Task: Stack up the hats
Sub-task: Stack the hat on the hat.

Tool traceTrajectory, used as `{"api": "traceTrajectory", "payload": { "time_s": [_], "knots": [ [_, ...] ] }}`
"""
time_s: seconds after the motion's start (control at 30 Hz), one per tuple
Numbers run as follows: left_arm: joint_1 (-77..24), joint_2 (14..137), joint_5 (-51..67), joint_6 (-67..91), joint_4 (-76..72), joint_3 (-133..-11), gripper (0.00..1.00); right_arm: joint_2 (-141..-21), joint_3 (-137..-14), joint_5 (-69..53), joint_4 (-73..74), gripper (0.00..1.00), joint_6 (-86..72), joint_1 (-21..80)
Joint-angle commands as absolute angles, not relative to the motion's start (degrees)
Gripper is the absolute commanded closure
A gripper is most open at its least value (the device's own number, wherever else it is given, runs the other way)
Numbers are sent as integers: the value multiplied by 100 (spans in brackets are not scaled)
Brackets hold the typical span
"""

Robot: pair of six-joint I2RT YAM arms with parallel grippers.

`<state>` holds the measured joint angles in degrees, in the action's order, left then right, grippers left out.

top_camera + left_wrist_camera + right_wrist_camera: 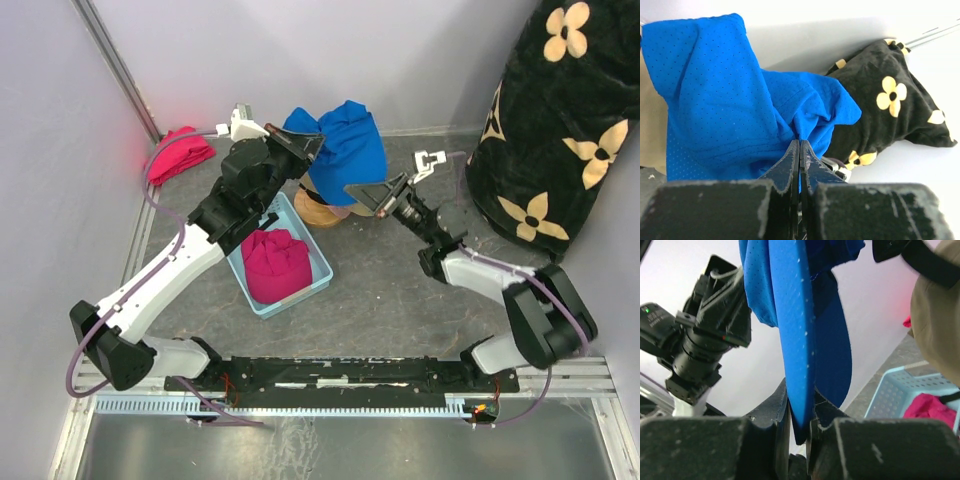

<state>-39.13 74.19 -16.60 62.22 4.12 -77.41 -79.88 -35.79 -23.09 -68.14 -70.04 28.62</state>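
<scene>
The biggest thing I see is the black bag with cream flowers [560, 130], standing at the far right of the grey surface [400, 300]. Next in size is the blue hat [350, 145], which is off the surface, hanging between my two arms near the back wall. It sits just above the wooden stand [322, 212] and hides most of the stand's top. I can't tell whether the fabric touches it.

Left of the stand is a light blue plastic basket [312, 245] with a magenta hat [273, 262] bunched up inside it. A small red-pink cloth [180, 152] lies in the far left corner against the wall, well apart from everything else.

My left hand [799, 145] reaches in from the hat's left side. Its fingers are pressed fully together on a fold of the blue mesh fabric, so the hat's crown spreads up and away from the fingertips. My right hand [801, 412] comes in from the right, below the hat. Its fingers are closed to a narrow gap with the blue brim edge-on between them, and the brim rises straight up out of the grip. The hat is therefore held at both ends, crown side on the left and brim on the right.
</scene>
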Motion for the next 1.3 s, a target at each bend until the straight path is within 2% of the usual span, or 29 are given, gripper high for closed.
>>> {"api": "traceTrajectory", "payload": {
  "time_s": [0.0,0.17,0.63,1.0,1.27],
  "knots": [
    [-3876,7501,-2249,5543,204,-8197,97,-8865,-4437,-3128,-8243,83,-8971,2215],
    [-3867,7632,-2452,5253,149,-8296,97,-9305,-4920,-3617,-8263,84,-9448,1894],
    [-3806,7706,-2947,4312,137,-8209,97,-9498,-5458,-4524,-8267,88,-10722,1125],
    [-3720,7932,-2967,4027,47,-8239,97,-10015,-5737,-4583,-8262,90,-10929,886],
    [-3665,8004,-3169,3604,-264,-8420,97,-10547,-6660,-4526,-8271,90,-11037,887]
  ]
}}
